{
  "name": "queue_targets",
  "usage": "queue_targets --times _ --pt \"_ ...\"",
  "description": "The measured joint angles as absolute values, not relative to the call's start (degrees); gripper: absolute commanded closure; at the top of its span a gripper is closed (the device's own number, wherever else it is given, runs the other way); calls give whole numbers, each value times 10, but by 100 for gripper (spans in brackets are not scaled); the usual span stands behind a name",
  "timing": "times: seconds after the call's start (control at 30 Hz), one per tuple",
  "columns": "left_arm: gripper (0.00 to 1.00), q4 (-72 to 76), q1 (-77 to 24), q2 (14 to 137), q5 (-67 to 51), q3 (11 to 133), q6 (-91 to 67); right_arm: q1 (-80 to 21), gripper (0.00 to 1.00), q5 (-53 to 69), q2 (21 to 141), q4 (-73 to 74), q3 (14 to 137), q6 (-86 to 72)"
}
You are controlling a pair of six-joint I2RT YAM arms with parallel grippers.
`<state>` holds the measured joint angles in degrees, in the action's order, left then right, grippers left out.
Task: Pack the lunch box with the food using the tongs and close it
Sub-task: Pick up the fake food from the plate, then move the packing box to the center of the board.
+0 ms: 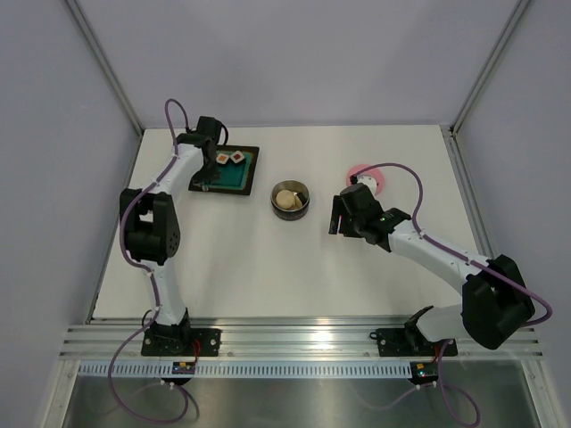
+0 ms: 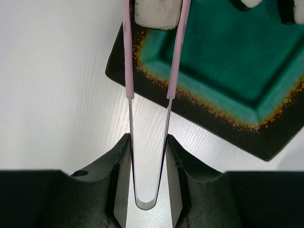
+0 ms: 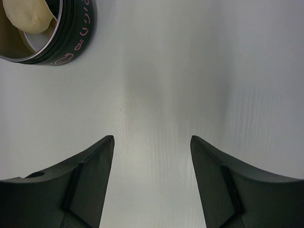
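My left gripper (image 2: 147,140) is shut on the bent end of the tongs (image 2: 127,57). Their two pink arms reach over the corner of a black tray with a teal inside (image 2: 228,61). A white piece of food (image 2: 158,12) sits between the tong tips, which stand close against its sides. From above, two small cubes of food (image 1: 238,157) lie in that tray. The lunch box (image 1: 291,198) stands mid-table with beige food (image 3: 28,16) inside. Its pink lid (image 1: 373,175) lies to the right, partly behind my right arm. My right gripper (image 3: 152,140) is open over bare table, right of the lunch box (image 3: 71,42).
The black tray (image 1: 250,183) lies at the table's far left. Grey walls close in the table at the back and sides. An aluminium rail (image 1: 294,339) carries both arm bases at the near edge.
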<state>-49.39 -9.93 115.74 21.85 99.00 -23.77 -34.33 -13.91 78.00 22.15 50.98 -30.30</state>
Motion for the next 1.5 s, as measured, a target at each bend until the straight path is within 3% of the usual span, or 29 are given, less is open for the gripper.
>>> queue_targets --times 0.37,0.83,0.97,1.1,1.13,1.5 --pt "100 -463 -101 987 130 879 -234 -343 27 -139 780 222 515 -303" --pt "100 -467 -107 909 36 837 -229 -343 29 -133 815 223 543 -303" --pt "100 -475 -126 884 20 832 -220 -341 47 -117 870 227 577 -299" --pt "100 -487 -150 866 -5 832 -209 -339 79 -110 942 233 643 -284" --pt "100 -491 -156 864 -14 832 -206 -339 82 -110 955 234 657 -280" --pt "100 -501 -203 867 -118 832 -192 -339 91 -105 1119 236 813 -251"
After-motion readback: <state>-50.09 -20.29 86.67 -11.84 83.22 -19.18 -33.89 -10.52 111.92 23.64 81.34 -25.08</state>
